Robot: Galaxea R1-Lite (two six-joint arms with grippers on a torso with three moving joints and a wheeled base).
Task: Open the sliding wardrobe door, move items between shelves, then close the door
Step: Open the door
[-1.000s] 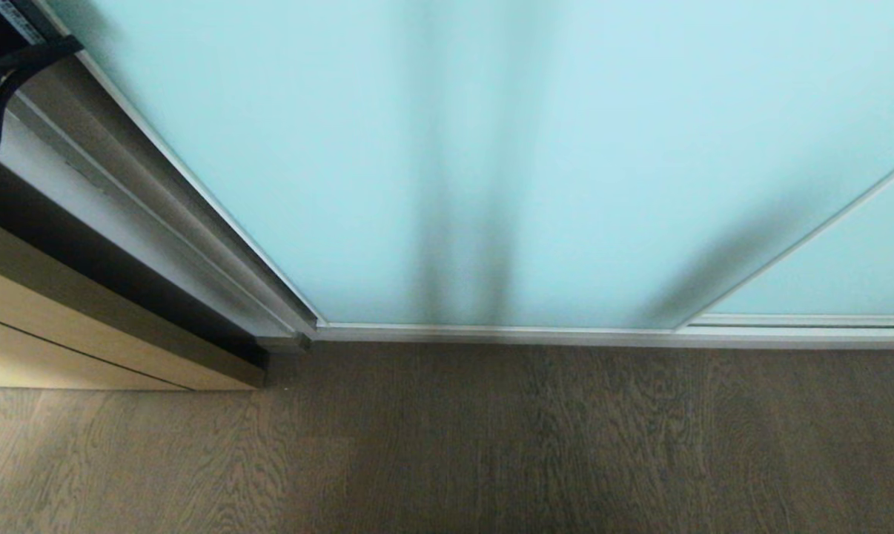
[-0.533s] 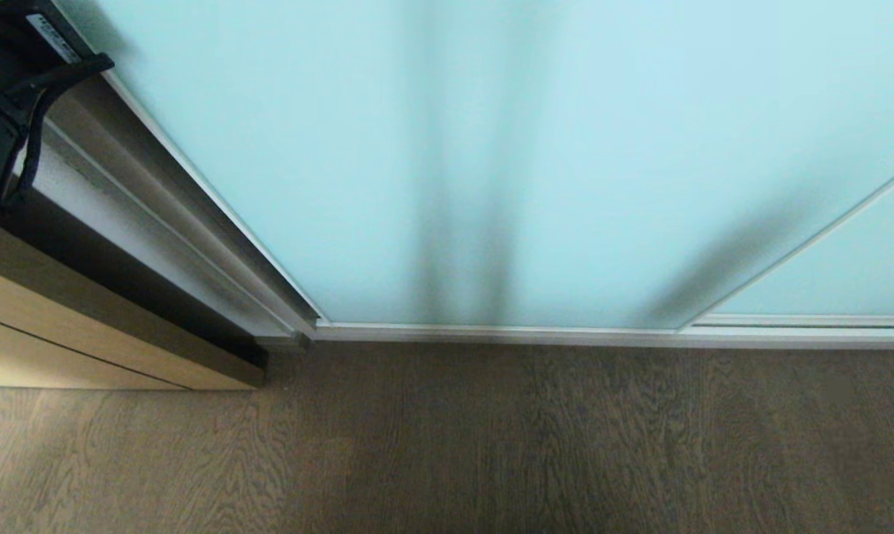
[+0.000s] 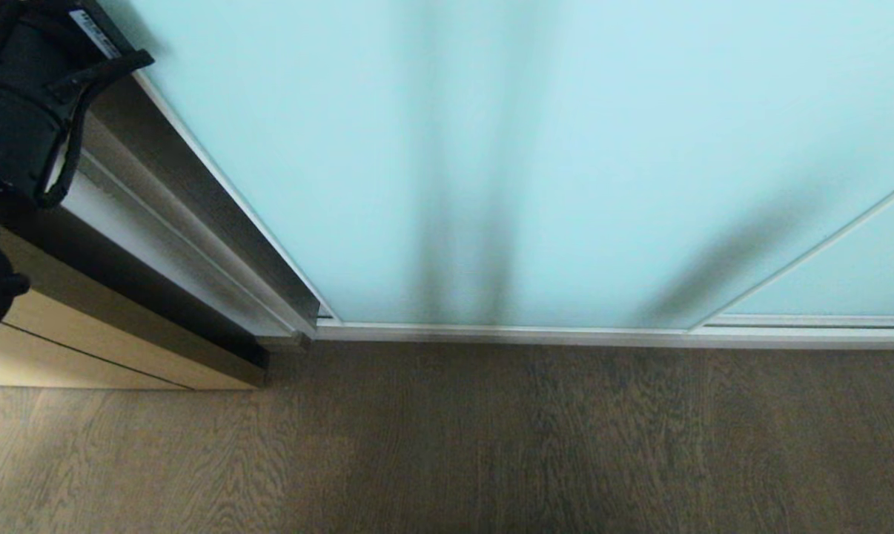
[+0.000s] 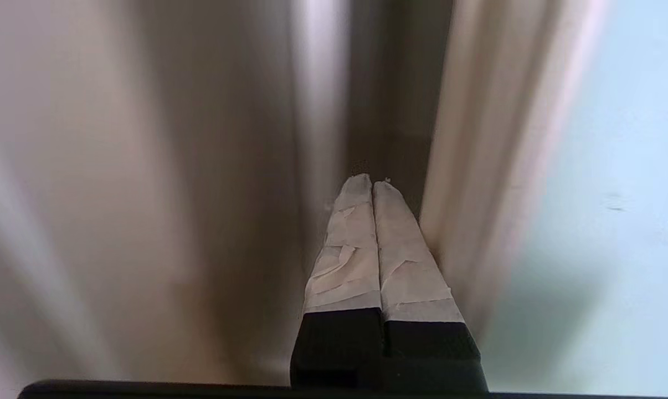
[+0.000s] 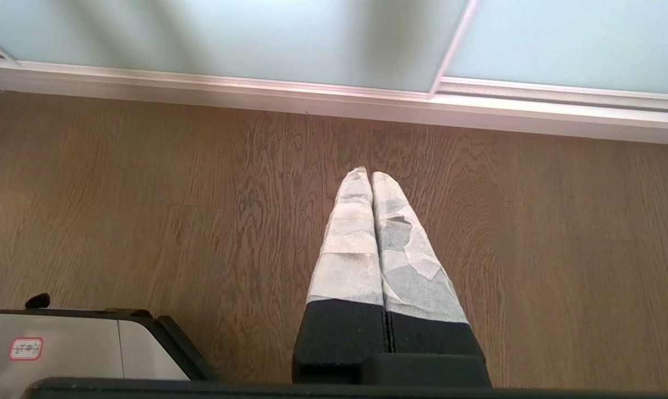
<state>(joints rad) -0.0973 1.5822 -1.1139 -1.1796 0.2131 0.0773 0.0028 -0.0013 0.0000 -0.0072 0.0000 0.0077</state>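
The sliding wardrobe door (image 3: 528, 148), a frosted pale blue-green pane in a thin silver frame, fills the head view and stands across the opening. The items and the shelves are hidden behind it. My left arm (image 3: 24, 104) is at the top left, by the door's left edge. In the left wrist view the left gripper (image 4: 373, 183) is shut and empty, its taped tips in the dark channel between the wall jamb and the door's silver edge (image 4: 478, 138). The right gripper (image 5: 371, 173) is shut, empty, and hangs over the wooden floor (image 5: 145, 194) in front of the door's bottom rail (image 5: 256, 83).
A second frosted panel (image 3: 847, 267) overlaps at the right. A tan wooden door (image 3: 84, 348) stands left of the wardrobe jamb. Dark wood floor (image 3: 491, 445) runs along the front. My own base (image 5: 62, 343) shows beside the right gripper.
The left arm has come further into the head view, moving right and down along the door's left edge. The right arm is still.
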